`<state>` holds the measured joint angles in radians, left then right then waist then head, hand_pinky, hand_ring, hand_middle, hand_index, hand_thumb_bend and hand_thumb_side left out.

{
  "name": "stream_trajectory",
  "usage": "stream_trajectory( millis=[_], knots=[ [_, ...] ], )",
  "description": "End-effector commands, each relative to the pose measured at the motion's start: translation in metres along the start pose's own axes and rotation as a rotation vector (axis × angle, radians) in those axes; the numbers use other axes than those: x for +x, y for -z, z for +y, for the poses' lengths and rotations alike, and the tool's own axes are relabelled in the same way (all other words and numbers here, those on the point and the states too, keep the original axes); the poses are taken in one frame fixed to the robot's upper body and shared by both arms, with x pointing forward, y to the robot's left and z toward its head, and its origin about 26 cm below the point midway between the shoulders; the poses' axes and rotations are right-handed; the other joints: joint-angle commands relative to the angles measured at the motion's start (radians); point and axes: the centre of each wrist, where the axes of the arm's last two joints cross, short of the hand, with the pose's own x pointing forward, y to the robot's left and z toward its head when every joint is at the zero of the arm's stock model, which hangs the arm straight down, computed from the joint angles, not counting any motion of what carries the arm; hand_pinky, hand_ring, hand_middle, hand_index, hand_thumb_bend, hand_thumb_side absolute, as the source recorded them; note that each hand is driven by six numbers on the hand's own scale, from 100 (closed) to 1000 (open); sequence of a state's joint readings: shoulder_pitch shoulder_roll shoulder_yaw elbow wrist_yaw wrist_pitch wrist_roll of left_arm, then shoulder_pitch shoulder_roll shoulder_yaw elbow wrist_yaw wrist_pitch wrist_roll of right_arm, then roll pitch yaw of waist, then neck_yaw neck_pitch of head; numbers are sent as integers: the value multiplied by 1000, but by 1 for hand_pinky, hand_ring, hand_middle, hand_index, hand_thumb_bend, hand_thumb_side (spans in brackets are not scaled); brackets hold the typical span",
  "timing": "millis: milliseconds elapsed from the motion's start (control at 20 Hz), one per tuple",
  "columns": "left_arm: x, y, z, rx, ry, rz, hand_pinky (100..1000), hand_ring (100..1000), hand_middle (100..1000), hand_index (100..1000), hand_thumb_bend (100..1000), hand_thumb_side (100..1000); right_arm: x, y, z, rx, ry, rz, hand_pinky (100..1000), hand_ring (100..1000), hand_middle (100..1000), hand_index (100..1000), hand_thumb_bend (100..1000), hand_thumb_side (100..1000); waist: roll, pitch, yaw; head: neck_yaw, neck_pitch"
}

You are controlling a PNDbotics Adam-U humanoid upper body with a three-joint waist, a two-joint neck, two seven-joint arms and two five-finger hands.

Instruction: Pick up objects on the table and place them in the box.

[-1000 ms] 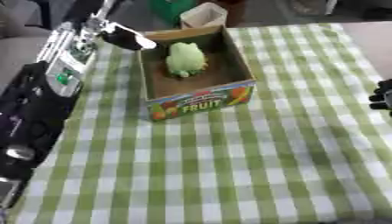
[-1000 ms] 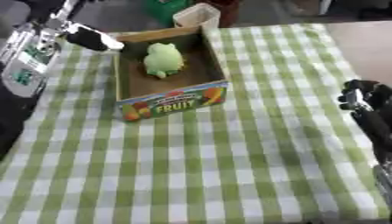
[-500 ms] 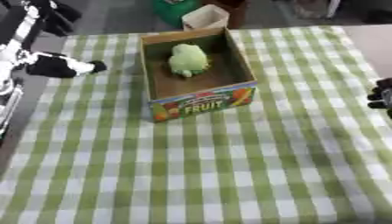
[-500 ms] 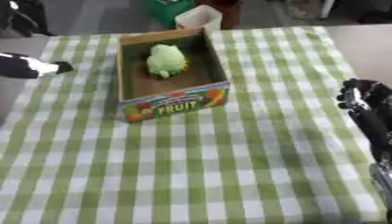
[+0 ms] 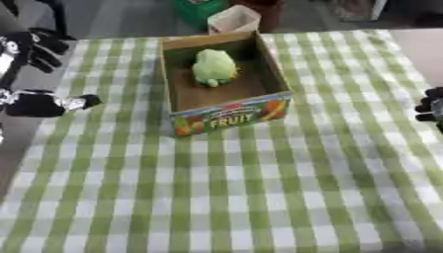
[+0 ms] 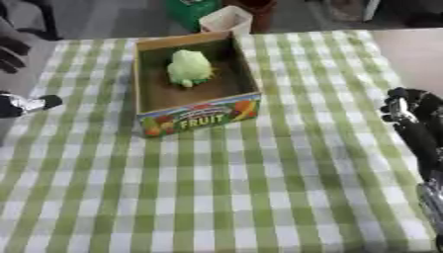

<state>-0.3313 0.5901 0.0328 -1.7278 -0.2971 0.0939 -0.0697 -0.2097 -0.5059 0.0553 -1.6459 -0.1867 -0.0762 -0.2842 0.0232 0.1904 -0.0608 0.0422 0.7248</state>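
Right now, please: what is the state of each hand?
Left hand: at the table's left edge, fingers spread open, holding nothing.
Right hand: at the right edge, holding nothing visible; open or shut cannot be told.

Left hand (image 5: 39,74): at the far left edge, held over the left side of the table; black fingers (image 5: 50,43) spread toward the far side, one digit (image 5: 65,104) pointing right; it holds nothing.
Left arm: only a small part shows at the left edge; pose cannot be told.
Right hand (image 6: 407,106): at the right edge, black, fingers curled, nothing in them.
Right arm (image 6: 425,163): dark forearm runs from the near right corner up to the hand.
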Motion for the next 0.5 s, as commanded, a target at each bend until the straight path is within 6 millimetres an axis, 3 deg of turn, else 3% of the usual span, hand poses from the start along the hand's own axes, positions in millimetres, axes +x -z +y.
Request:
stream_trajectory(
  millis=[50,300,500],
  knots=[
    [4,-1,12,8,14,-28,601,603,607,695,785,100,7,4,-8,-11,-22,-25,610,618,562,662,100,521,-1,-15,1,0,4],
    [0,-5,10,-16,1,-30,603,605,605,695,767,100,6,4,-8,-12,-22,-24,610,618,562,662,100,521,-3,-14,3,-1,7],
    [-2,-9,8,-35,-1,-37,606,608,608,699,694,100,6,4,-9,-13,-22,-23,610,618,562,662,100,522,-2,-12,2,-3,8]
  ],
)
